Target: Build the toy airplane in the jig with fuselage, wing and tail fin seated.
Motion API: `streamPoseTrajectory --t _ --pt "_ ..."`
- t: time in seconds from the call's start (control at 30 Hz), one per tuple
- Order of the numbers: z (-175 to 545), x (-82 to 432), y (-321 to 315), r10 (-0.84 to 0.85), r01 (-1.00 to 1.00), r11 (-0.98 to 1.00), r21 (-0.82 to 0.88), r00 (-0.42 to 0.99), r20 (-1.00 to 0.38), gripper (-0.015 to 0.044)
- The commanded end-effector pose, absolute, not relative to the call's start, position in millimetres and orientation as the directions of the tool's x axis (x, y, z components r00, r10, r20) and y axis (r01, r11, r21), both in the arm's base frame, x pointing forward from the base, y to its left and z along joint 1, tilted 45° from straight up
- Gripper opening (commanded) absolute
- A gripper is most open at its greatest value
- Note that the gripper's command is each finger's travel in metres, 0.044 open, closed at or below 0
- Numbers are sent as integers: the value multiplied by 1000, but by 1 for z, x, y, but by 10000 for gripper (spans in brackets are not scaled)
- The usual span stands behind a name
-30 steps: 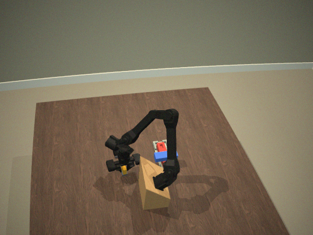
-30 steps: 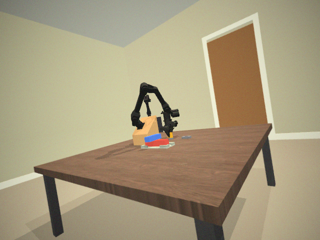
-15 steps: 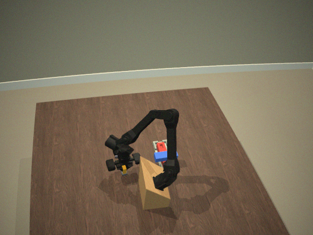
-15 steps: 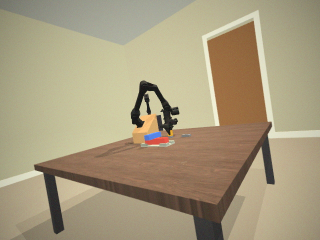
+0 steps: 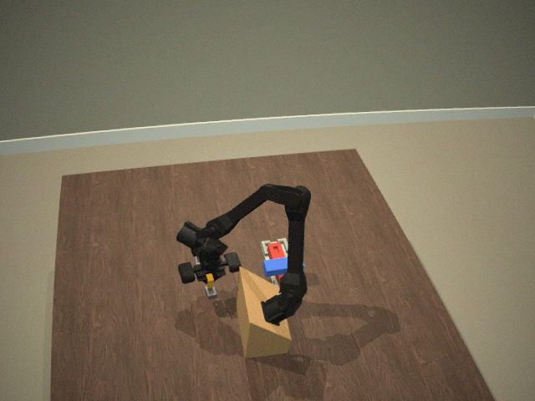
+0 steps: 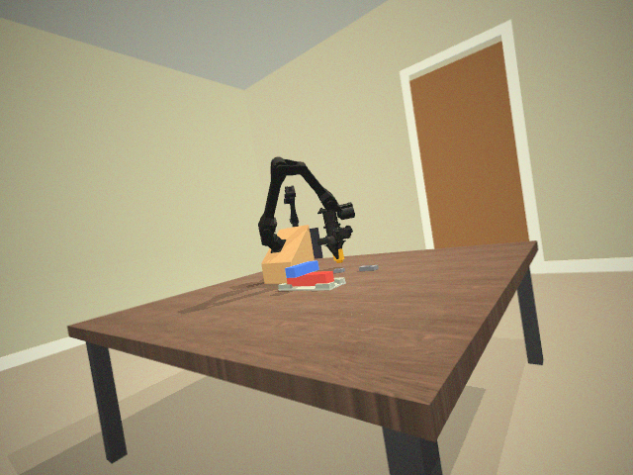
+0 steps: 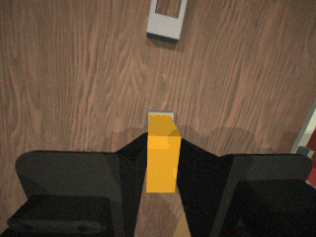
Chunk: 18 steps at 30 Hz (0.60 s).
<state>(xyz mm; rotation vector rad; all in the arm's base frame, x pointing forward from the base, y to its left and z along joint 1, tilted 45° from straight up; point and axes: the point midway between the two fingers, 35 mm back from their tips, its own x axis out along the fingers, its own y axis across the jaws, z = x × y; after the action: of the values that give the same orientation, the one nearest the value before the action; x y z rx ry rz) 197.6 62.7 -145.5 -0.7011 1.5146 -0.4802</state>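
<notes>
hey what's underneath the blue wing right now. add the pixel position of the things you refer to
Under the blue wing [image 5: 273, 266] [image 6: 302, 269] is the red fuselage [image 5: 275, 250] [image 6: 319, 278], lying in the pale jig [image 5: 264, 246] [image 6: 285, 287]. The wing covers the fuselage's middle, so its socket and the tab can't be seen.

The dark brown wood-grained desk [image 5: 142, 215] [image 6: 307, 332] [image 7: 74, 74] carries a pale jig [image 5: 262, 248] [image 6: 307, 289]. Below it in the top view stands a tan wedge-shaped block [image 5: 267, 345] [image 6: 276, 271]. To the left lie two small grey holders [image 5: 211, 296] [image 6: 368, 267] [image 7: 164, 29], apart from each other.

Dim, warm light; soft overlapping shadows; fine grain; corners darkened.
</notes>
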Motion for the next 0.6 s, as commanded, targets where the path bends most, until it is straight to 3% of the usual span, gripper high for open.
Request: streamPoseTrajectory --t 0.0,0.57 --pt "-139 199 72 -679 -134 726 -675 22 -734 0" --pt "-102 195 105 -684 -144 722 -676 -6 -729 0"
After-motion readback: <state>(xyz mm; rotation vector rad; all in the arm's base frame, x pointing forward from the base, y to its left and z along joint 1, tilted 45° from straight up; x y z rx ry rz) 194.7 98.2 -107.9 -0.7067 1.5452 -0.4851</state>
